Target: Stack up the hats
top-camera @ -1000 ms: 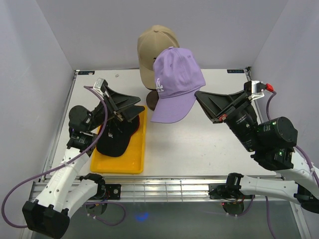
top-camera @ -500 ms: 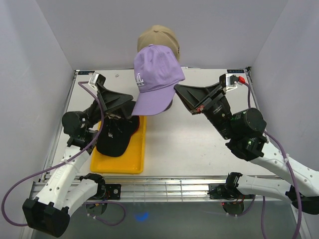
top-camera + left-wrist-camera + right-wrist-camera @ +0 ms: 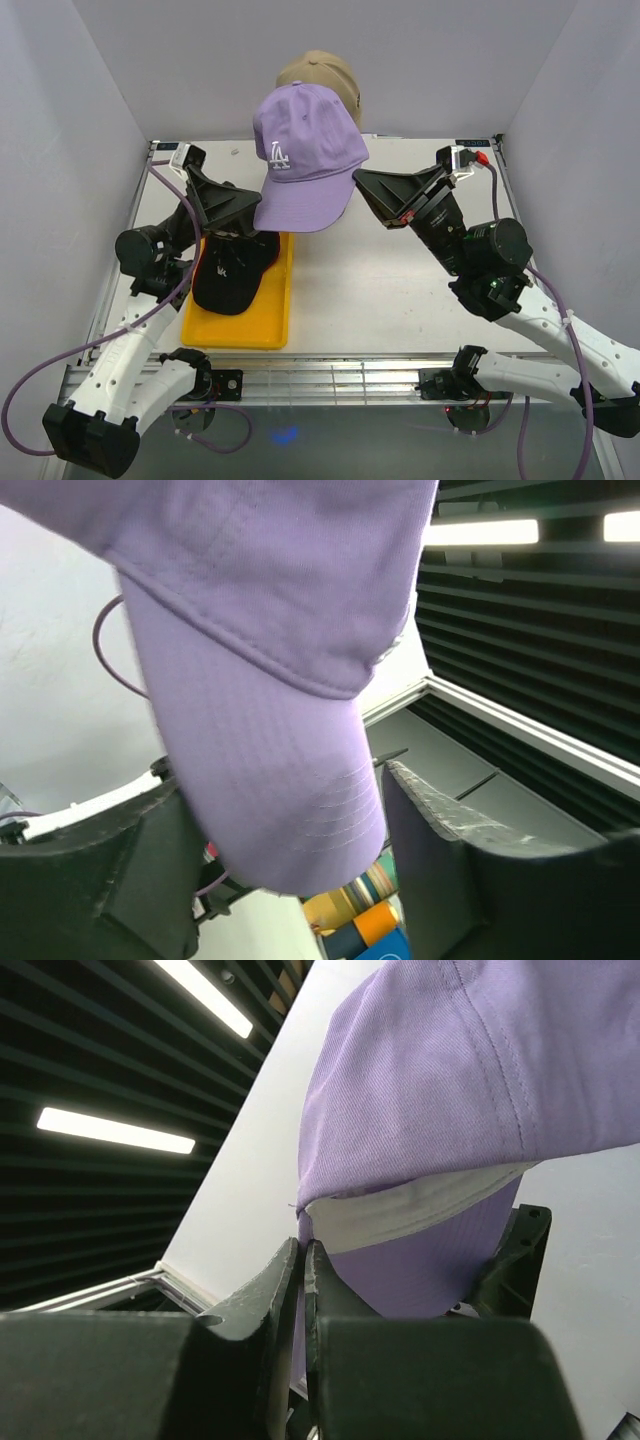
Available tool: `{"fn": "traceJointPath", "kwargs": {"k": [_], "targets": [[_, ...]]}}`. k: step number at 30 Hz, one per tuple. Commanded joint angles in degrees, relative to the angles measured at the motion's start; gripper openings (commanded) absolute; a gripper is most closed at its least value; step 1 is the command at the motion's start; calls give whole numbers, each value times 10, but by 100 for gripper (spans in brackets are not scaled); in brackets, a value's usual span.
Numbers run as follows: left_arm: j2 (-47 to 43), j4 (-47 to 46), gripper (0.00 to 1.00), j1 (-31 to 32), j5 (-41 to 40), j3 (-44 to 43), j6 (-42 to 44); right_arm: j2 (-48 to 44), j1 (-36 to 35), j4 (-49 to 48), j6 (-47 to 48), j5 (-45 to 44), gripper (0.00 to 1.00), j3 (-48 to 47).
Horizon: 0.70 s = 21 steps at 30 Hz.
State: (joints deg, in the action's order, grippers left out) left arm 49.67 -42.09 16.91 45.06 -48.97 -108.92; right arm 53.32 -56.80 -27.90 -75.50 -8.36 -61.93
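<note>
- Overhead: purple cap [image 3: 305, 155] hangs near the tan cap [image 3: 320, 72]; black cap [image 3: 232, 270] lies in the tray [image 3: 240, 335], unstacked.
- Left wrist: my left claw [image 3: 280, 790] gapes around the brim.
- Right wrist: my right claw [image 3: 303, 1280] clenches the rim.

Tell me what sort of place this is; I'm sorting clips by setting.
Likely a robotics lab test cell: plain grey walls enclose a table, two robot arms are bolted to its aluminium rail, and strip lights line a dark slatted ceiling.
</note>
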Motion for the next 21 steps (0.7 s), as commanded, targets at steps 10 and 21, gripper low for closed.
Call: {"fn": "traceJointPath", "kwargs": {"k": [10,21], "targets": [[0,-25,48,-4,-12,-53,-1,17,33,-46,-37,103,8,-21],[3,-40,0,-4,-17,-70,0,55,44,-2,-25,157,15,-70]]}}
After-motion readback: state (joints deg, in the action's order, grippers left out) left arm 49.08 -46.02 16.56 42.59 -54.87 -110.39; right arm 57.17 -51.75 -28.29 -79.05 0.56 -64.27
